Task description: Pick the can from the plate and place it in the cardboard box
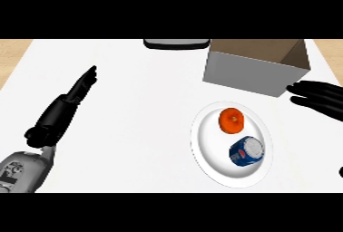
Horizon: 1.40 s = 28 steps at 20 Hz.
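- On the white plate (209, 154), toward its near right part, sits the blue can (247, 151); an orange fruit (232, 120) shares the plate, just beyond the can and a little left, apart from it.
- Beyond the plate and slightly right stands the cardboard box (254, 68), its open top facing up, so the can could be lowered in from above.
- Right of the plate, near the box's front corner, the right hand (321, 99) hovers with fingers spread and relaxed, holding nothing; I judge it poised to come down on the can, which is not yet grasped.
- Well left of the plate, the left hand (79, 89) rests with fingers straight and pointing away, empty, its grey forearm (23, 170) entering from the lower left.
- Past the plate, at the counter's far edge, a dark object (175, 43) lies left of the box.
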{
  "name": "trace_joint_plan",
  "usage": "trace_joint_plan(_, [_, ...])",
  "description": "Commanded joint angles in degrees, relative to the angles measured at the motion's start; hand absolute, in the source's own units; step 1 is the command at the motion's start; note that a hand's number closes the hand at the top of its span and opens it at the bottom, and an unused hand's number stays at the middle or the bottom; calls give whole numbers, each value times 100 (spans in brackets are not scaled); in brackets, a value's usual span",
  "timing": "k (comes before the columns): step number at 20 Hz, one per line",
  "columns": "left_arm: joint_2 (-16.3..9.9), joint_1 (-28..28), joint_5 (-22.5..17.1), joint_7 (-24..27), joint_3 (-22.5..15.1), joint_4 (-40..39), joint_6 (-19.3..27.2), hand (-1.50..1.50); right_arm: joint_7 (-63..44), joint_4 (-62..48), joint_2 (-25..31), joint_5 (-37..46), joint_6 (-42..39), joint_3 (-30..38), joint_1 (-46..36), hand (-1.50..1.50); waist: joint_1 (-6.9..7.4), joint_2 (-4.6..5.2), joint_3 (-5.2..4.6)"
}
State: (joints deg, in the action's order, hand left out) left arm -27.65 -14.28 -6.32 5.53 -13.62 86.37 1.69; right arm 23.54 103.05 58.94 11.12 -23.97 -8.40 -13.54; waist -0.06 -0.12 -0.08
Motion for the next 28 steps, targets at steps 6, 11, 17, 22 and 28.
trace_joint_plan(6, [206,-80,196,-118,36,-68,-39,0,-2376,2116,-59,637,-793,-694,-25,-150,-34,-6,-3])
trace_joint_plan(11, [119,-50,81,57,396,-181,-409,0,-2999,2330,-431,1120,-1135,-966,323,-150,-7,8,4])
trace_joint_plan(17, [445,15,455,-236,294,236,-247,0,-3494,2191,-1298,1883,-1362,-1678,371,-150,24,12,7])
trace_joint_plan(22, [492,-32,499,131,553,-330,-572,0,-3872,2174,-1762,2430,-1613,-1720,53,-150,19,19,5])
trace_joint_plan(28, [476,17,507,-192,922,57,-867,0,-3400,1957,-2128,2907,-1729,-1490,216,-150,16,12,8])
